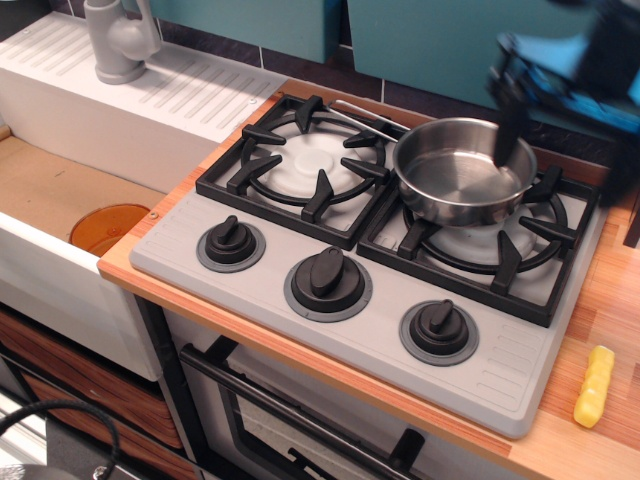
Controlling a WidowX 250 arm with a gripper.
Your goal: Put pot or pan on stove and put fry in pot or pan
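The shiny steel pot [462,172] stands upright on the right burner of the grey stove [350,255], its thin wire handle pointing back-left over the grates. It holds nothing. The yellow ridged fry [594,386] lies on the wooden counter to the right of the stove, near the front edge. My gripper [566,150] hangs at the top right, blurred by motion, above the pot's far right rim. One dark finger [511,125] reaches down in front of the pot's back rim. The jaws look spread wide and open, with nothing between them.
Left of the stove is a sink with an orange round disc [108,228] in its basin, a grey faucet [120,40] and a white drainboard behind it. A tiled wall runs along the back. The oven door handle [300,420] sits below the stove's front.
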